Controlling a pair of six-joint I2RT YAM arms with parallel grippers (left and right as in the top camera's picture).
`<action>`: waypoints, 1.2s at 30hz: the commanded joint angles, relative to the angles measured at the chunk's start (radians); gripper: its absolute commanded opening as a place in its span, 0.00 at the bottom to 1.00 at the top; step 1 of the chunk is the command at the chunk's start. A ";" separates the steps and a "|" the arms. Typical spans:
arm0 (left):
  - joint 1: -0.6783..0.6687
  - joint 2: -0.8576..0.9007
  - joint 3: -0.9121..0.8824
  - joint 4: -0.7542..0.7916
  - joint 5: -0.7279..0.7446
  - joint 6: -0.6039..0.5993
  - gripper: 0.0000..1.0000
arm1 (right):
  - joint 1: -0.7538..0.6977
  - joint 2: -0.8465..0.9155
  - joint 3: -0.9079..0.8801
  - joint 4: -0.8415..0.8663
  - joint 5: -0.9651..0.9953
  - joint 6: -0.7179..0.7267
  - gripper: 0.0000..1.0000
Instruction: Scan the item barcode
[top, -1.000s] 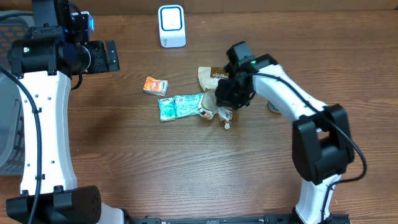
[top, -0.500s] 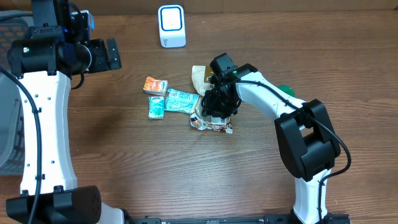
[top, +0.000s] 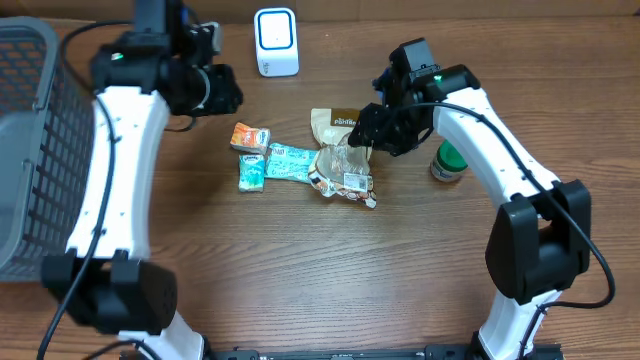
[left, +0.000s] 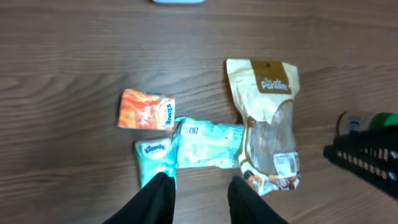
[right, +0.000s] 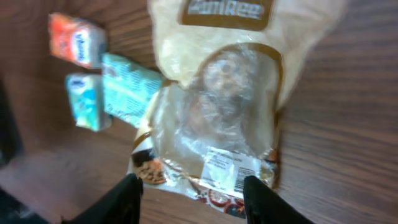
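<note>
Snack pouch (top: 338, 152) flat on wooden surface (top: 300, 290), mid-scene, white label (right: 227, 168), likely barcode, face up at near end. Right jaws hovering directly above, parted, gripping nothing. Left jaws far left, parted, empty. White scanner (top: 275, 42) at far edge. Best grip: pouch edge, label uncovered, then label turned toward scanner.

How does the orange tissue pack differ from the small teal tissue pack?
The orange tissue pack is orange; the small teal tissue pack is teal. In the left wrist view the orange one lies crosswise, the teal one lengthwise, just below it. Both are small soft packs, lying flat.
</note>
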 joint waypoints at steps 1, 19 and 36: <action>0.004 0.054 -0.007 0.042 -0.014 -0.064 0.32 | 0.095 0.033 -0.023 0.055 -0.069 0.056 0.41; -0.055 0.060 -0.007 0.068 -0.047 -0.008 0.34 | 0.150 0.143 -0.023 -0.109 0.351 0.182 0.40; -0.214 0.069 -0.007 0.188 -0.116 0.028 0.41 | -0.043 0.143 -0.002 0.343 0.190 0.153 0.47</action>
